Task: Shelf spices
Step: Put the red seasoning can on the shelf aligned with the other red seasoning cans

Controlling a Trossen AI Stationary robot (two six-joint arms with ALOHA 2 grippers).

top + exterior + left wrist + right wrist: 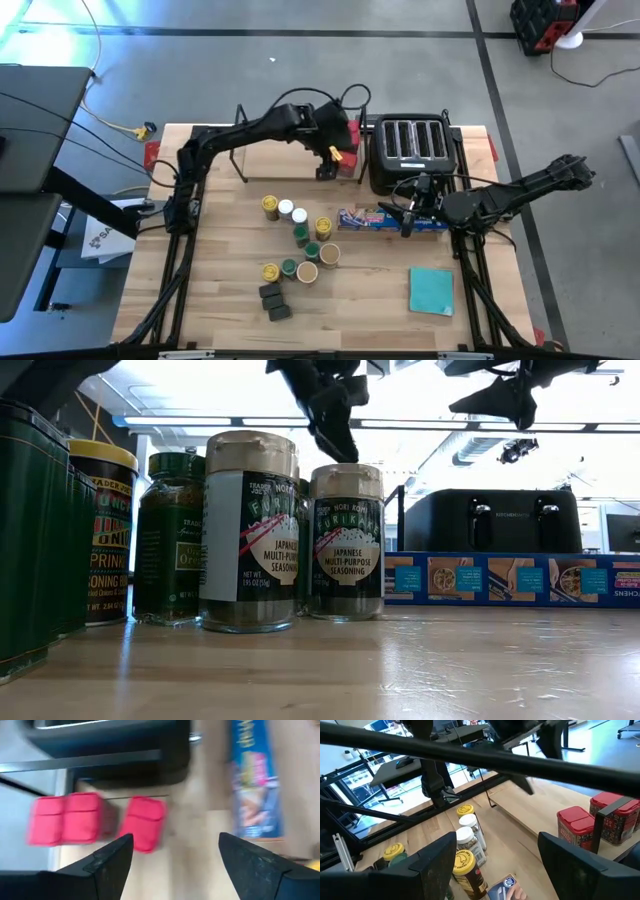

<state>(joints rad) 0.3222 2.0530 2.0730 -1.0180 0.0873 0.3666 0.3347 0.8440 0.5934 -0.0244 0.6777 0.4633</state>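
Three red tins (145, 822) stand on their bases on the shelf's pale board (530, 817), close to the toaster. My left gripper (175, 840) hovers open above and beside them (328, 165), with nothing between its fingers. Several round spice jars (300, 238) with yellow, green, white and tan lids stand in a cluster mid-table, and three dark grey blocks (274, 300) lie near the front. My right gripper (408, 222) waits open over the blue box, its fingers (440, 855) apart and empty. The shelf's black wire uprights (240, 145) stand at the far side.
A black four-slot toaster (412, 150) stands right of the shelf. A long blue wrap box (390, 220) lies in front of it. A teal square pad (432, 290) lies at the near right. Bare wood shows near the table's front edge (360, 320).
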